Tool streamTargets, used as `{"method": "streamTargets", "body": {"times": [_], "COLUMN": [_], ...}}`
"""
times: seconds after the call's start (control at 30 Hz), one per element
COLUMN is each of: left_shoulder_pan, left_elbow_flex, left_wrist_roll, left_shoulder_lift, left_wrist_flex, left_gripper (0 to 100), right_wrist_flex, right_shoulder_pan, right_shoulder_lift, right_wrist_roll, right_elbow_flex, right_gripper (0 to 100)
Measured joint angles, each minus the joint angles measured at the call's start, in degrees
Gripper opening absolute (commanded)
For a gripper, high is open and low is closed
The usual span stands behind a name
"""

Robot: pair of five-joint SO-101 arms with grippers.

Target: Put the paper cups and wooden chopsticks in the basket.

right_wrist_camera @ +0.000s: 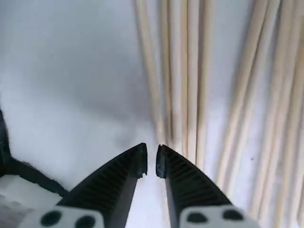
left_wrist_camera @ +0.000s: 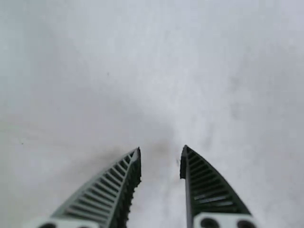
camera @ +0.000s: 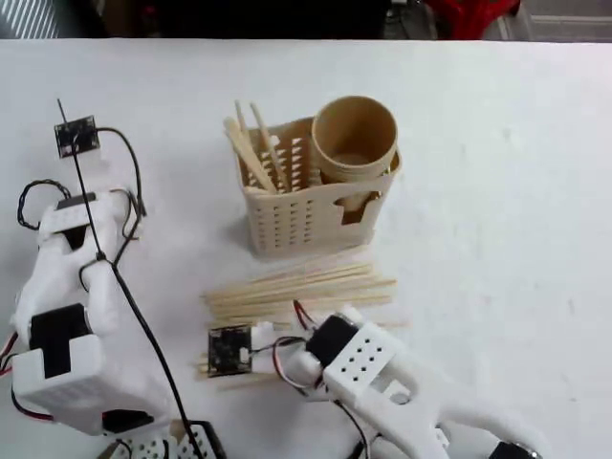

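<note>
Right wrist view: right gripper (right_wrist_camera: 151, 161) has its jaws drawn almost together, with only a thin slit between the tips. Nothing is visibly clamped. The tips sit low over the white table (right_wrist_camera: 61, 71), just beside the near ends of the loose wooden chopsticks (right_wrist_camera: 190, 71), which run away from the gripper in parallel. Whether a tip touches the nearest stick cannot be told.

Left wrist view: left gripper (left_wrist_camera: 160, 151) has its jaws apart and holds nothing, over bare table surface.

High view:
- Right arm (camera: 368, 368) lies at lower centre of the frame, with its wrist end pointing toward the lower left edge of the chopstick pile.
- Left arm (camera: 67, 306) is folded at the left edge of the frame, well apart from the task items.
- Loose wooden chopsticks lie flat at centre frame in a rough bundle, long axis left to right, just below the basket (camera: 287, 215). A few more sticks poke out near the right arm's wrist.
- Basket stands upright at upper centre, cream and slotted.
- Paper cups (camera: 354, 134) are nested, mouth up, in its right side.
- Standing chopsticks (camera: 251, 148) lean in its left side, ends above the rim.
</note>
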Motion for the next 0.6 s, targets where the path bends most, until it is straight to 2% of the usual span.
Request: {"method": "streamTargets", "body": {"times": [0.4, 0.6], "left_shoulder_pan": [0.0, 0.0], "left_elbow_flex": [0.0, 0.0], "left_wrist_roll": [0.0, 0.0], "left_shoulder_lift": [0.0, 0.0], "left_wrist_flex": [0.0, 0.0], "left_gripper": [15, 15], "right_wrist_flex": [-0.7, -5.7], "right_shoulder_pan": [-0.2, -0.2], "right_shoulder_lift": [0.4, 10.6], "right_wrist_roll": [1.1, 2.7], "right_elbow_flex": [1.1, 1.3], "right_gripper": [3.3, 3.3]}}
